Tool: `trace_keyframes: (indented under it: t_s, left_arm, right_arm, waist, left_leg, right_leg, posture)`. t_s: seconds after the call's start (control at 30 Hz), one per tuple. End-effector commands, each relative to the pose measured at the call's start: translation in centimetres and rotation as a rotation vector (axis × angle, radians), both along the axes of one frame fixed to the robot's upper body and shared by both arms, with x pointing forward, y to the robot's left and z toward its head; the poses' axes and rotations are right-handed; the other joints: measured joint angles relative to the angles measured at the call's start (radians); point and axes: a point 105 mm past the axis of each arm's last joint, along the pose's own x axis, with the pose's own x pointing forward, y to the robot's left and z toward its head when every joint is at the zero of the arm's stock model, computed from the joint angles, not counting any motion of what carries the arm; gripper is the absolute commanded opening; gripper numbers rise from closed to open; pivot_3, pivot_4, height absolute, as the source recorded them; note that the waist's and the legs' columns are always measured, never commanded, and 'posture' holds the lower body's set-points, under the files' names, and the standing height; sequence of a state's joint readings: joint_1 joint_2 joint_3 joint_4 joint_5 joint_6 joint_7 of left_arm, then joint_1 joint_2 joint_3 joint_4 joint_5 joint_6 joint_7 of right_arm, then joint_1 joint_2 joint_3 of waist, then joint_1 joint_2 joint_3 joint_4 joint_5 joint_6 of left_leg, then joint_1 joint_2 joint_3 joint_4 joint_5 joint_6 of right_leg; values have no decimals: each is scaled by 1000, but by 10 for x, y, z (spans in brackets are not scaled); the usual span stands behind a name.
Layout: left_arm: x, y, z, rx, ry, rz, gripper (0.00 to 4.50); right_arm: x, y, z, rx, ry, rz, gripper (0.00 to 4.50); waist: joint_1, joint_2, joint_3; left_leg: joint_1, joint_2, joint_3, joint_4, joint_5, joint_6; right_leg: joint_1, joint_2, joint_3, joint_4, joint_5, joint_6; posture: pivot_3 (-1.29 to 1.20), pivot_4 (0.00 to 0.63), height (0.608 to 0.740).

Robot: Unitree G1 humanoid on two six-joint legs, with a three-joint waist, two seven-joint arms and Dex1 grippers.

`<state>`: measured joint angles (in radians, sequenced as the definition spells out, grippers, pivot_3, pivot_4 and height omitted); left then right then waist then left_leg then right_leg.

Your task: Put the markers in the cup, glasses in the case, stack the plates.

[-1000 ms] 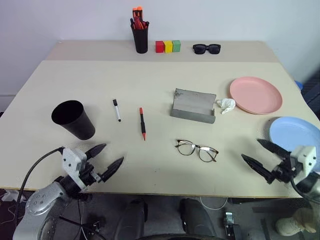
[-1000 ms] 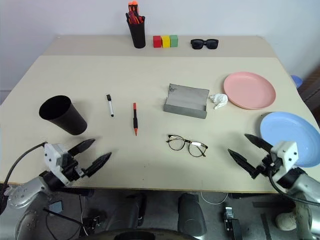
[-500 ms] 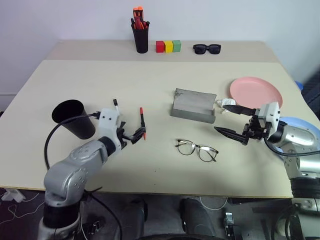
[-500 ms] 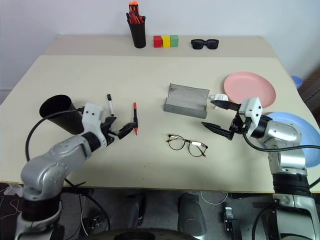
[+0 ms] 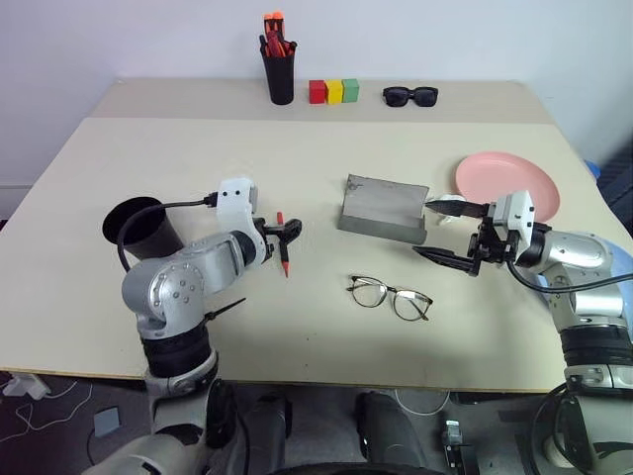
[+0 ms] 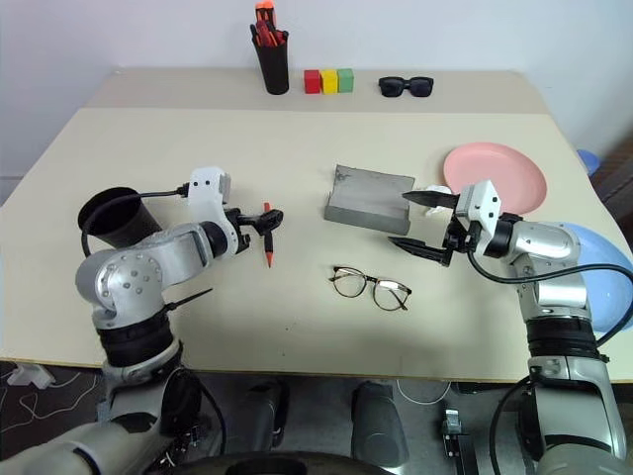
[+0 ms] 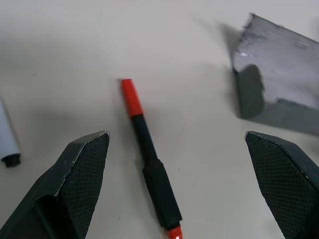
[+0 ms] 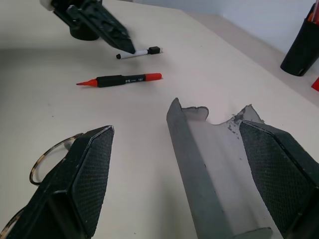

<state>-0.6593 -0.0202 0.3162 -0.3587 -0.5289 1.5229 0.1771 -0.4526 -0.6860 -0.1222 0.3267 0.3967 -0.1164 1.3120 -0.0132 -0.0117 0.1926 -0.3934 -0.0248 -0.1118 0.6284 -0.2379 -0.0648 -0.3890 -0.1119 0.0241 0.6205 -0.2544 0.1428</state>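
Left wrist view: left gripper (image 7: 182, 194) gapes wide over the red pen (image 7: 149, 169), mid-frame; light, slick, best pinched mid-barrel. Right gripper (image 5: 447, 230) also spread, empty.

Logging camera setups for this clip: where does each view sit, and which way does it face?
Left and right eye views: head-mounted, looking down over the table; both arms show.
Left wrist view: along the open left claw at the black-and-red marker and the case.
Right wrist view: along the open right claw into the case; the left claw shows too.
Both wrist views share marker and case.
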Motion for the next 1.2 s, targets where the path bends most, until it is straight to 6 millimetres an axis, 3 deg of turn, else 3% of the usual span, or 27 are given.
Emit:
trace_keyframes:
  t_s: [0.03, 0.8, 0.9, 1.13, 1.2]
  left_arm:
    - [7, 0, 7, -13, 24, 50, 4500]
    - [20, -10, -24, -18, 314, 145, 4500]
    - [22, -16, -26, -33, 352, 135, 3686]
    - [23, -24, -22, -55, 373, 131, 218]
    - [24, -27, -18, -57, 358, 120, 64]
  right_arm:
    - [0, 0, 9, 2, -46, 9, 4059]
    - [-1, -6, 5, -4, -56, -7, 4059]
    - [-3, -7, 4, -2, -55, -11, 4128]
    - [-4, -11, 3, 0, -55, -27, 4128]
    - [-4, -12, 3, 2, -55, -30, 4128]
  waist:
    - [0, 0, 0]
    - [0, -1, 1]
    - [2, -1, 1]
    - [2, -2, 1]
    - [1, -2, 1]
  left_leg:
    - [0, 0, 0, 0, 0, 0]
    - [0, 0, 0, 0, 2, -3]
    - [0, -1, 0, 0, 2, -4]
    - [0, -1, 0, 0, 3, -6]
    - [0, -1, 0, 0, 3, -6]
  right_leg:
    - [0, 0, 0, 0, 0, 0]
    - [0, 0, 0, 0, 1, 2]
    - [0, 0, 0, 0, 1, 2]
    - [0, -1, 0, -1, 1, 3]
    - [0, -1, 0, -1, 1, 3]
  posture:
    - [0, 150, 740]
    - [0, 150, 740]
    - [0, 150, 740]
    - [0, 150, 740]
    - [0, 150, 740]
